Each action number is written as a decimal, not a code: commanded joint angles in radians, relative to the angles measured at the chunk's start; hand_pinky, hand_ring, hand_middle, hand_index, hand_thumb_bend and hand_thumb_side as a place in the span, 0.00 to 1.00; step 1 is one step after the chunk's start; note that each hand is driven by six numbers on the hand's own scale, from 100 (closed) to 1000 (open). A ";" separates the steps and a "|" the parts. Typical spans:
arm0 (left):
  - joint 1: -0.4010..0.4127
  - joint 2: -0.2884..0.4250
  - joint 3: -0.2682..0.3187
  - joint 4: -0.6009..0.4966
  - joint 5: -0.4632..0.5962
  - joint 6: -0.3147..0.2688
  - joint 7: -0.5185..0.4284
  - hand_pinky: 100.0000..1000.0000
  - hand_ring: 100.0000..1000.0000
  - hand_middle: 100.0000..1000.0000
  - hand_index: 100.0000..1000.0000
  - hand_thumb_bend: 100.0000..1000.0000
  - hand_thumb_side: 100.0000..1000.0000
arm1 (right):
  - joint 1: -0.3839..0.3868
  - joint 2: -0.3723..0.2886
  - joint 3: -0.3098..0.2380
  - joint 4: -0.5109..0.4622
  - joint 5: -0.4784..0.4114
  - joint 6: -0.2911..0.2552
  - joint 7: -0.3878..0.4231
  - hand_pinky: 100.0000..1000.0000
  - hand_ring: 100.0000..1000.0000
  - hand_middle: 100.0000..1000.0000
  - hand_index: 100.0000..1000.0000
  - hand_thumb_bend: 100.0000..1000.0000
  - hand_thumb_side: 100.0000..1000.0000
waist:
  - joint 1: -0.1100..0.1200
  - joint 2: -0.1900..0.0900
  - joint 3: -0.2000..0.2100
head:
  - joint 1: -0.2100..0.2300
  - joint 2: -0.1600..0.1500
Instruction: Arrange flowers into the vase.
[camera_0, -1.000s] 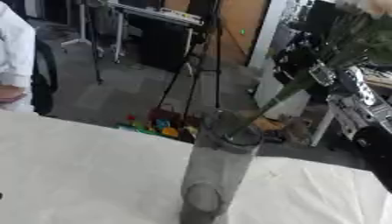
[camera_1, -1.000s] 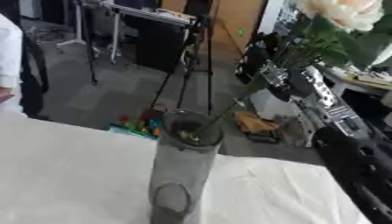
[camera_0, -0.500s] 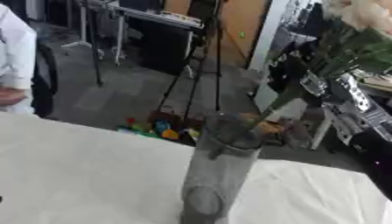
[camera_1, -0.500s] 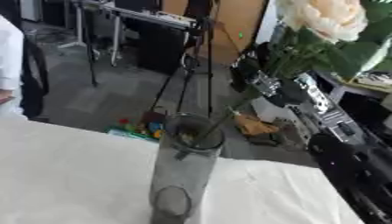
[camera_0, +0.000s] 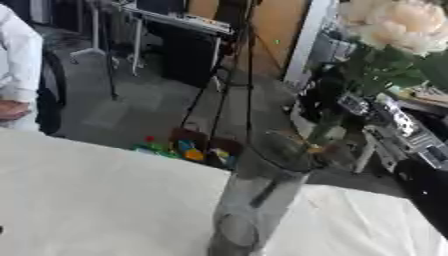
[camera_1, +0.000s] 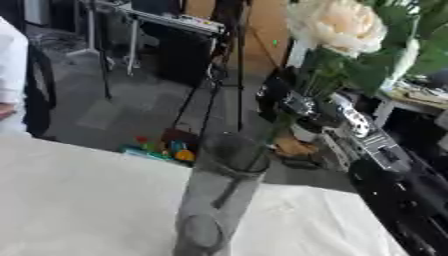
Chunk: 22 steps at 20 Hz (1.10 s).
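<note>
Your right hand (camera_1: 302, 102) comes in from the lower right and sits just above and beside the rim of the vase (camera_1: 217, 195). Fingers look curled around the green stem of the flower (camera_1: 337, 24), but the hand is dark and blurred against the clutter behind it, so you can't confirm how far they close. In the left eye view the same hand sits up right of the rim, partly lost behind the leaves.

Flower: a cream, rose-like bloom, high in the upper right, well above the vase. Green leaves (camera_1: 395, 47) spread below and to the right of the bloom. The stem runs down-left from the hand into the vase mouth; a dark line of it shows through the glass, slanted, with the lower end partway down inside. You can't tell whether it touches the bottom.

Vase: tall clear glass cylinder, upright, standing on the white tablecloth (camera_0: 96, 200) at the lower middle of the view. Its base is cut off by the bottom edge.

Your left hand doesn't show in either view.

Background: a tripod (camera_0: 236, 60) stands on the floor behind the table, with small coloured toys (camera_0: 188, 150) near its feet. A person in a white sleeve (camera_0: 17, 65) is at the far left edge, well apart from the vase.
</note>
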 joint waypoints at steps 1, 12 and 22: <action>-0.014 0.017 0.006 -0.017 0.001 0.003 0.000 0.68 0.63 0.87 0.92 0.26 0.98 | -0.019 -0.028 -0.024 -0.026 0.009 -0.139 0.140 0.00 0.20 0.00 0.00 0.00 0.59 | 0.009 -0.034 -0.004 | 0.003 -0.017; -0.013 0.013 0.005 -0.017 0.003 0.005 -0.002 0.68 0.63 0.86 0.92 0.26 0.98 | -0.046 -0.003 -0.024 -0.023 -0.060 -0.053 0.079 0.00 0.20 0.00 0.00 0.00 0.68 | 0.009 -0.034 -0.001 | 0.002 -0.026; -0.016 0.008 0.008 -0.017 0.002 0.005 -0.002 0.68 0.63 0.86 0.92 0.26 0.98 | -0.062 0.003 -0.033 -0.017 -0.106 -0.007 0.075 0.00 0.21 0.00 0.02 0.00 0.72 | 0.005 -0.029 0.003 | 0.010 -0.055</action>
